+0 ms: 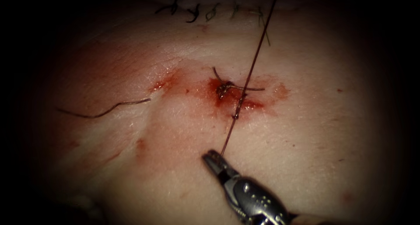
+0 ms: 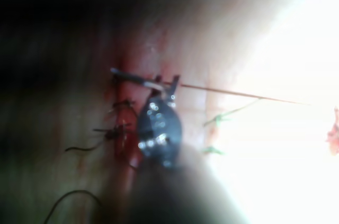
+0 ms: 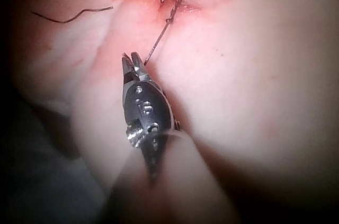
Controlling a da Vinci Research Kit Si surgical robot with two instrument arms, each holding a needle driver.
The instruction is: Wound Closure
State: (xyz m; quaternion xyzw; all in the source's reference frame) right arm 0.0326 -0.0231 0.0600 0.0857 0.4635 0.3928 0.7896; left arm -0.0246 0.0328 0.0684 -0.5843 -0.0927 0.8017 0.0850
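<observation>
We see thread (image 1: 251, 69) taut from knot (image 1: 224, 89) at the cut in tissue (image 1: 306, 142); right gripper (image 1: 213, 157) clamped on its lower end; left gripper (image 2: 161, 89) clamped on thread too; loose cut end (image 1: 103, 112) lies left of cut.

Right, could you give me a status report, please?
Left hand shut on thread, taut. Right hand at thread's end. Knot in cut; loose thread piece left of it.

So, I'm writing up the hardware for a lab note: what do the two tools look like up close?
Both look alike. The right pincer has short, dark, narrow tapered jaws on a rounded, shiny silver-grey metal wrist housing with small round rivets or pins; a pale shaft shows behind it in the right wrist view. The left pincer sits on a similar glossy, oval, dark metal housing with bright studs. No cables or markings can be made out.
</observation>
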